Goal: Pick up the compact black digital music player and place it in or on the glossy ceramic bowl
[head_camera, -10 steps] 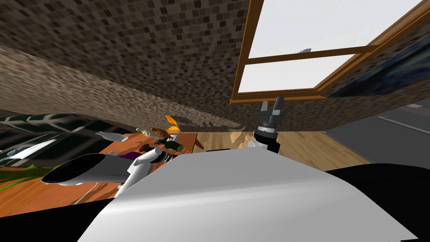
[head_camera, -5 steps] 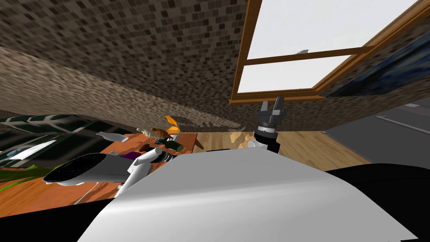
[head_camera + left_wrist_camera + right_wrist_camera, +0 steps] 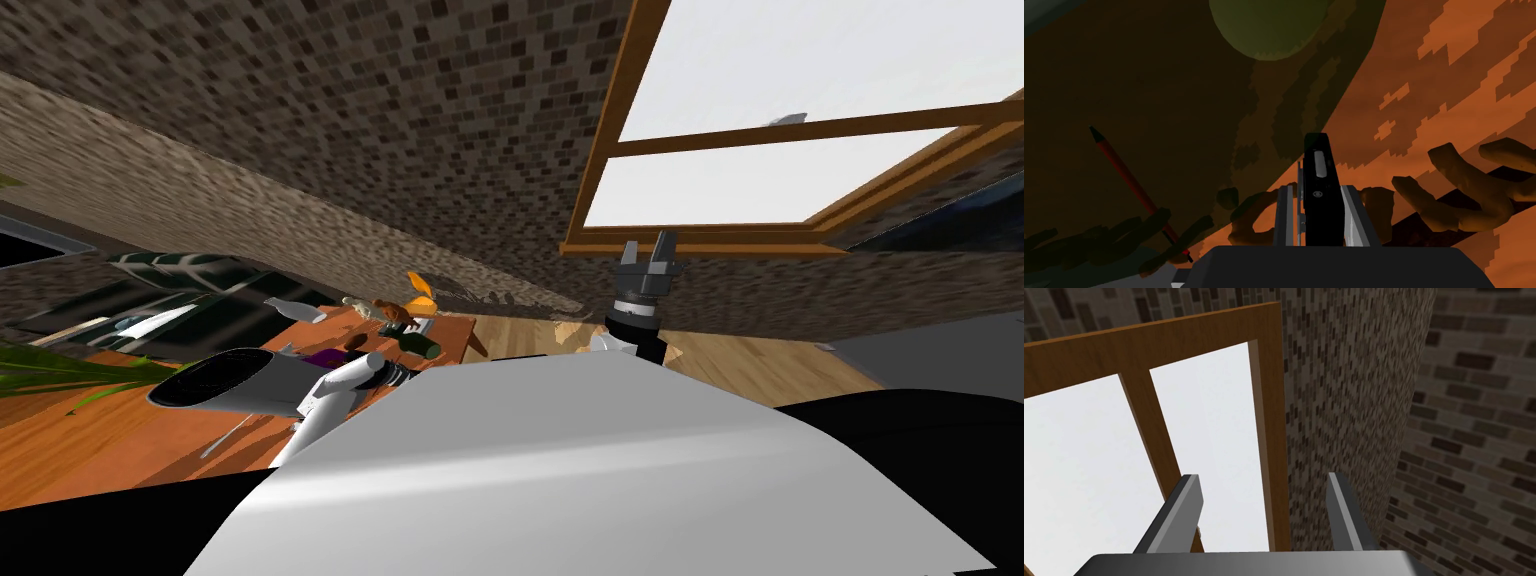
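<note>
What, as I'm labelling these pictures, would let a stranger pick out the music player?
Find the orange table; over it hangs the left tool. Clamped in it is the music player: a slim black slab with a small grey window on its edge, unlike the red pencil lying on the table.

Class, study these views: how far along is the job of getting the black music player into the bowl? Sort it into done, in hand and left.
Done: the pick-up, since the left gripper is shut on the black music player. In hand: carrying it over the orange table. Left: the placing; the round olive shape ahead may be the bowl, but I cannot tell. The right gripper is open, idle.
</note>
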### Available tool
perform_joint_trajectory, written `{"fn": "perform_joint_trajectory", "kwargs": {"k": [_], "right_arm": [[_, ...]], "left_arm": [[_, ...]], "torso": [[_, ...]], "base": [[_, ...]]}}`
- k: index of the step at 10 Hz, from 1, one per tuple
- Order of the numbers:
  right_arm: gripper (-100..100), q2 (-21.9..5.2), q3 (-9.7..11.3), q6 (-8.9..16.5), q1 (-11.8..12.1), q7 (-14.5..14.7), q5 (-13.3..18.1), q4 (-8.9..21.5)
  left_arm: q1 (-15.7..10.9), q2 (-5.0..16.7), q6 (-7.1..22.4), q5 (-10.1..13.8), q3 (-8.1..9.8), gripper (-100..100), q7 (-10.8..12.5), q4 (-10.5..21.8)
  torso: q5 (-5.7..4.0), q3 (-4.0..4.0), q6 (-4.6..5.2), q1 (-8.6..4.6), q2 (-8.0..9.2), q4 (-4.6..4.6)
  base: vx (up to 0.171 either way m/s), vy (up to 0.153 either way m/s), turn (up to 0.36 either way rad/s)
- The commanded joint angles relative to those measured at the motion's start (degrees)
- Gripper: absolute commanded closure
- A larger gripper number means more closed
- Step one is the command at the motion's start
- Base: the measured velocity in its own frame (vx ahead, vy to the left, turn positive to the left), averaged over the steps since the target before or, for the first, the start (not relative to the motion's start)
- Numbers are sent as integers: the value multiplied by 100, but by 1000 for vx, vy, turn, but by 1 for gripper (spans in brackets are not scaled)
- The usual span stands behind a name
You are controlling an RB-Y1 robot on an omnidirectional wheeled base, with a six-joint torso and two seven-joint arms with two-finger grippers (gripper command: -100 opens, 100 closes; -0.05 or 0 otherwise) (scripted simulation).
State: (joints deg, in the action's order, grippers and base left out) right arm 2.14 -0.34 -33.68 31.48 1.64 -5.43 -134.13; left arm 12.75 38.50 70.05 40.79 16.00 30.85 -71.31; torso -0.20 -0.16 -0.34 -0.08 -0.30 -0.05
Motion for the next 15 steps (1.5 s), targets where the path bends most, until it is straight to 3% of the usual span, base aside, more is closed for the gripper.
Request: {"fn": "perform_joint_trajectory", "kwargs": {"k": [1,5,6,7,8,11,15], "right_arm": [[0,0,0,0,0,0,0,0],[0,0,0,0,0,0,0,0],[0,0,0,0,0,0,0,0],[0,0,1,0,-2,0,0,0],[0,0,0,0,-2,0,0,0],[0,0,1,1,-5,0,0,1],[0,-1,0,1,-5,0,0,1]], "left_arm": [[121,35,63,47,-22,100,-71,-237],[405,116,205,175,-87,100,-265,-763],[356,100,162,156,-78,100,-243,-650],[365,100,172,160,-81,0,-255,-661],[377,250,297,270,49,100,-234,-683],[415,446,510,459,226,100,-206,-707],[479,751,853,765,510,100,-167,-729]], "torso": [[0,0,0,0,0,0],[-11,5,-3,-13,9,2],[-14,6,-1,-20,10,3],[-14,16,6,-16,29,7],[-15,26,3,-11,45,11],[-38,83,-32,7,153,23],[-74,124,-151,74,244,12]], "base": [[125,-11,180],[125,-26,199],[54,-21,39],[10,-5,-9],[-111,13,-103],[-190,53,-84],[-193,67,-62]]}}
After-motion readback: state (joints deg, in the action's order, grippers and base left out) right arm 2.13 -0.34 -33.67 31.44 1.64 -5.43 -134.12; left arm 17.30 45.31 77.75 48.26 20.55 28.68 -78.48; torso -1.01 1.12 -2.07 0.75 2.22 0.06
